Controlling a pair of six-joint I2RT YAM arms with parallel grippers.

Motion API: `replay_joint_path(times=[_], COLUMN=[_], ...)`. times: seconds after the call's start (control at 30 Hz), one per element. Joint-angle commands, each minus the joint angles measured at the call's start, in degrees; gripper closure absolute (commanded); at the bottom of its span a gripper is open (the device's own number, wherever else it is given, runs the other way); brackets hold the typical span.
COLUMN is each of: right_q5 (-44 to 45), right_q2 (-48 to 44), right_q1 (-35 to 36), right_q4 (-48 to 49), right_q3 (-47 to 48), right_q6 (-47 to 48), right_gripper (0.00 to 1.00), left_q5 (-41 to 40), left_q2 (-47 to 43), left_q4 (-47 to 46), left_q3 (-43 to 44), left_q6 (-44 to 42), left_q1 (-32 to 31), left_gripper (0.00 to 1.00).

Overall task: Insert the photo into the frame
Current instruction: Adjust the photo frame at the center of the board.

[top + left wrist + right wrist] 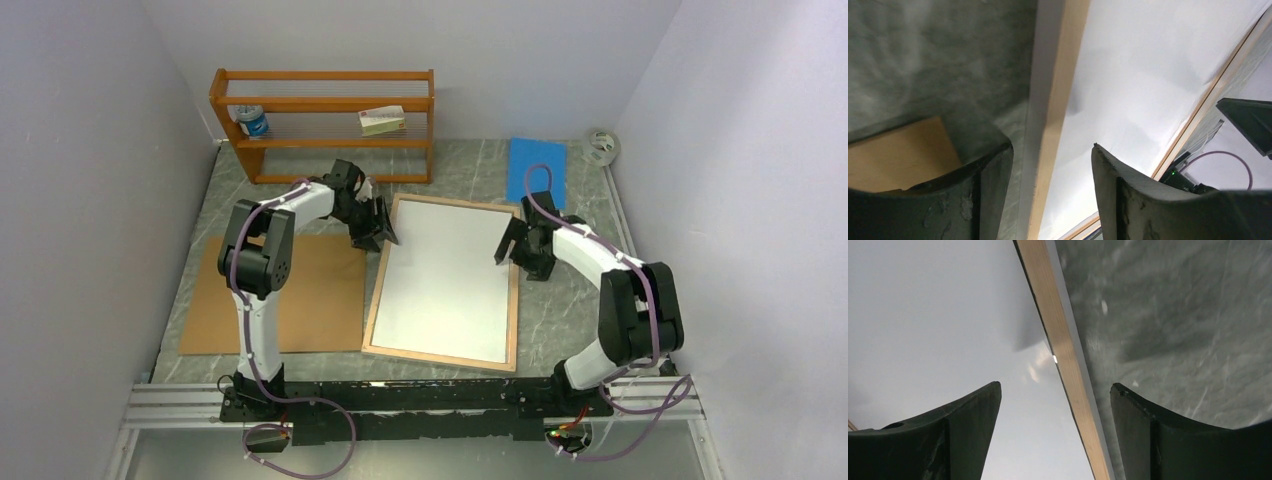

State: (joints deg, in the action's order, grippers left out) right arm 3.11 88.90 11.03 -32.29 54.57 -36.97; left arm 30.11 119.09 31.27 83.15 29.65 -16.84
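The frame (378, 292) lies flat in mid-table with its light wood reverse up. A plain white surface (450, 280) fills its inside, matching the photo's white reverse; no printed side shows. My left gripper (381, 228) is open and straddles the frame's left rim near the far corner; the left wrist view shows the rim (1058, 100) between the fingers of that gripper (1052, 150), with the white sheet (1138, 75) beside it. My right gripper (508, 245) is open and straddles the right rim (1058, 335), as the right wrist view of it (1055, 385) shows, beside the white sheet (938, 315).
The brown backing board (300, 300) lies flat left of the frame and shows in the left wrist view (898, 155). An orange shelf rack (325, 120) with a jar (252, 122) and a small box (383, 120) stands at the back. A blue pad (537, 170) and a tape roll (601, 146) lie back right.
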Motion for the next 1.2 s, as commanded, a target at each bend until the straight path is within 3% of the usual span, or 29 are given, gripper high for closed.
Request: replay_joint_path(times=[0.0, 0.3, 0.53, 0.8, 1.17], right_q5=[-6.5, -21.33, -31.98, -41.53, -34.96], right_q2=[-3.57, -5.85, -8.12, -8.47, -3.5], right_q1=[0.05, -0.41, -0.66, 0.28, 14.06], right_q4=[1.83, 5.49, 9.07, 17.65, 34.59], right_q3=[-3.99, -8.36, -10.19, -12.7, -12.69], right_q6=[-1.67, -2.29, -5.51, -12.99, -34.49], right_gripper=[0.16, 0.18, 0.21, 0.24, 0.24], left_q5=[0.26, 13.0, 12.7, 9.66, 6.18], left_q2=[0.0, -2.94, -7.97, -7.17, 3.58], left_q4=[3.4, 1.44, 1.17, 4.1, 8.24], left_q3=[-0.81, 1.78, 2.76, 6.97, 13.88], left_q6=[-0.04, 2.15, 3.2, 2.23, -5.05], left_q1=[-2.17, -4.48, -5.13, -4.98, -2.15], left_gripper=[0.37, 0.49, 0.51, 0.52, 0.52])
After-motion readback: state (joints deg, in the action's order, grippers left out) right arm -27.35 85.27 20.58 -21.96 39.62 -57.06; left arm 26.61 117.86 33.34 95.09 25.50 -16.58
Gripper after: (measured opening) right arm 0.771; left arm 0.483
